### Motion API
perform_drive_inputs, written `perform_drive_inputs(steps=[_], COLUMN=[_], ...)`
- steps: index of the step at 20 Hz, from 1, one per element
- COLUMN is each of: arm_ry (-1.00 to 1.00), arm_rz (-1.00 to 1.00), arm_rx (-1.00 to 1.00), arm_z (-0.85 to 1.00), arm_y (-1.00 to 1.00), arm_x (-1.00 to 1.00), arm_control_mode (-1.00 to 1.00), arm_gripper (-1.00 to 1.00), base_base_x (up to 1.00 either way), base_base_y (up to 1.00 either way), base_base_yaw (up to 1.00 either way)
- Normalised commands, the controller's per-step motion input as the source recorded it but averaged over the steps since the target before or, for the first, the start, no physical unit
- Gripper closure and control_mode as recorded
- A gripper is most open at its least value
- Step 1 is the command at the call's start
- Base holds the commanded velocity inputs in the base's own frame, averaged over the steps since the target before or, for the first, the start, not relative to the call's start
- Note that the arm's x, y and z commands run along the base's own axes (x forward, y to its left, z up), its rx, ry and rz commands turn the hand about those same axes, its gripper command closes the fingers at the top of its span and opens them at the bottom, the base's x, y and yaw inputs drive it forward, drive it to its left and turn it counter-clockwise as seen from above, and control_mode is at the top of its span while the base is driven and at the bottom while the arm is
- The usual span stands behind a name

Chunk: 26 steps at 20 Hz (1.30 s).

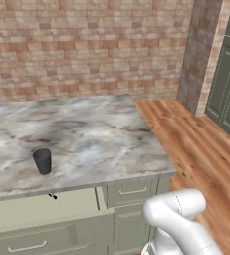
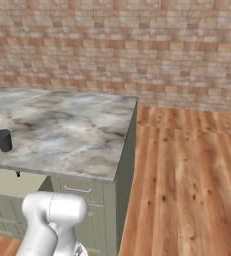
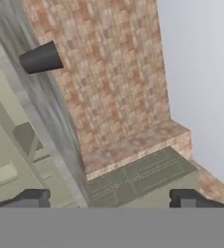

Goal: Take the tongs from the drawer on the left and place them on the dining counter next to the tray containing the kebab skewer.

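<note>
Fingers: my gripper [image 3: 111,199] stands wide apart — one dark fingertip low on each side of the hand view, nothing between them.
Hold: empty; no object touches either fingertip.
Drawer: the wide sage-green drawer [image 1: 42,209] is pulled out below the marbled top in the left base view, its pale inside showing; in the right base view a strip of it [image 2: 14,182] pokes out under the slab edge.
Tongs: only a small black tip [image 1: 53,196] shows at the back of the open drawer, just under the counter's front edge; the same dark speck [image 2: 18,174] appears in the right base view. The rest is hidden by the slab — I cannot tell how they lie.
Cup: a small dark grey cup [image 1: 42,161] stands upright on the marbled counter [image 1: 101,139], near its front edge, above the open drawer. In the hand view the cup [image 3: 40,58] appears rolled sideways, pointing out from the counter edge.
Narrow drawer: a shut green drawer front [image 1: 132,191] with a short silver handle sits just right of the open one.
Surroundings: brick wall [image 1: 86,45] behind the counter, wooden floor [image 2: 187,170] to the right.
</note>
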Motion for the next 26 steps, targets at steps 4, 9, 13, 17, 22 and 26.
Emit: perform_drive_inputs(steps=[4, 9, 13, 17, 22, 26], arm_ry=[0.37, 0.51, 0.45, 0.37, 0.68, 0.73], arm_rz=[-0.12, -0.08, -0.03, 0.03, 0.01, 0.01], arm_rx=[-0.03, -0.01, 0.00, -0.01, -0.05, -0.02], arm_z=[0.98, 0.91, 0.80, 0.01, -0.06, -0.02], arm_y=[-0.31, -0.54, -0.35, 0.00, -0.06, -0.04], arm_x=[0.09, 0.45, 0.57, 0.69, 0.69, 0.57], arm_control_mode=[-1.00, -1.00, -1.00, -1.00, -1.00, -1.00], arm_gripper=[-1.00, -1.00, -1.00, -1.00, -1.00, -1.00], base_base_x=[0.00, 0.00, 0.00, 0.00, 0.00, 0.00], base_base_y=[0.00, 0.00, 0.00, 0.00, 0.00, 0.00], base_base_yaw=[0.00, 0.00, 0.00, 0.00, 0.00, 0.00])
